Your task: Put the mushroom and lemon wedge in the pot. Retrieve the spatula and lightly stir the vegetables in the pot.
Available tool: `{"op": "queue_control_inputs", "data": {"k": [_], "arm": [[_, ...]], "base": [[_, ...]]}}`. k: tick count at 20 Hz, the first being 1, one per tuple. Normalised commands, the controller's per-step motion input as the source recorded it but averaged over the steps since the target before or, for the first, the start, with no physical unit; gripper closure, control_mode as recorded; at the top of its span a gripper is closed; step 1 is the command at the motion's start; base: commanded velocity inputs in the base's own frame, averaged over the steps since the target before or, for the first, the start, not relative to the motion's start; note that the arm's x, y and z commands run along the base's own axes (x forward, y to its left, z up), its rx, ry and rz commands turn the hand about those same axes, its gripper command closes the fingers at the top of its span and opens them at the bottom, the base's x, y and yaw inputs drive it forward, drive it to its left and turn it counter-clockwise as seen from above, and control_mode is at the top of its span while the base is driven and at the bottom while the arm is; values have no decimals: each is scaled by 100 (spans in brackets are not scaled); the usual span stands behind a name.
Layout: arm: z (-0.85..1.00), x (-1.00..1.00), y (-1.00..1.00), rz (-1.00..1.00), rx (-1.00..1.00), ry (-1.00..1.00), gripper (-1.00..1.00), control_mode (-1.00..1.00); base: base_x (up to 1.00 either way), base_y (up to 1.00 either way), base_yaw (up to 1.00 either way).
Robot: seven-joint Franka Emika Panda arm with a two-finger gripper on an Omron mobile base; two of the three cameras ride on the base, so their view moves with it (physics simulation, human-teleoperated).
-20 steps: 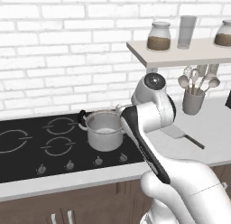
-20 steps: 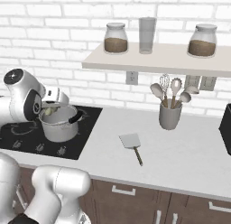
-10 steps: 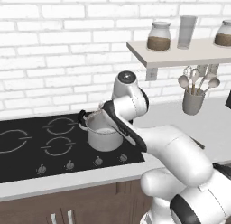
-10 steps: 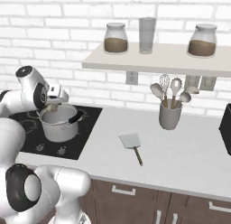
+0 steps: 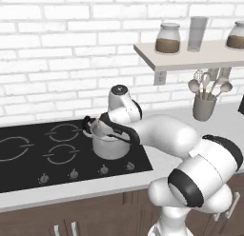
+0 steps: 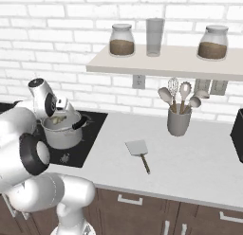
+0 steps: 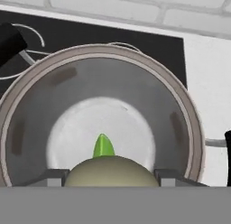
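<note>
pot (image 7: pixel 180 128): shiny steel, round | lemon wedge (image 7: pixel 103 146): pale green, inside pot

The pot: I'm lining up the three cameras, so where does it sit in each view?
Left base view: pot left of centre, on the hob, partly behind the arm.
Right base view: pot at the left, on the hob's right end.
Hand view: pot seen from above.
Shared landmark: black hob.
</note>
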Motion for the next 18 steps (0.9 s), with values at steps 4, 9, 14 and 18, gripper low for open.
{"op": "queue_control_inputs", "data": {"k": [4,9,14,18], "arm": [[-34,32,3,0,-1,0,100,-100],[-46,33,0,0,-2,0,100,-100],[-23,9,2,0,-1,0,-100,-100],[2,2,1,-1,0,0,-100,-100]], "base": [[0,0,0],[0,0,0],[0,0,0],[0,0,0]]}}
